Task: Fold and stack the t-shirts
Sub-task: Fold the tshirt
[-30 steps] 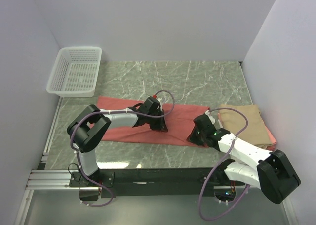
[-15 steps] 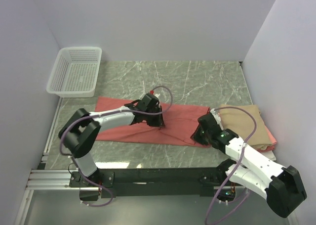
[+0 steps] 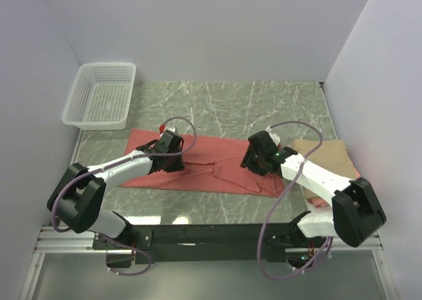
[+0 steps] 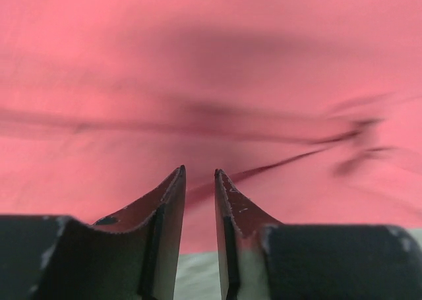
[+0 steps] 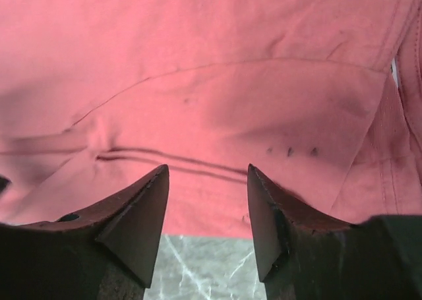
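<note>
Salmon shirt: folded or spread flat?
Partly folded: the salmon shirt lies as a long narrow band across the table, one layer overlapping another.

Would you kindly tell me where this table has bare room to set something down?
The far marble strip, bordered by the basket, the back wall and the salmon shirt, is bare. A narrower strip runs between its near edge and the arm bases. The middle is crowded: left tool and right tool over the shirt, tan folded shirt at right.
</note>
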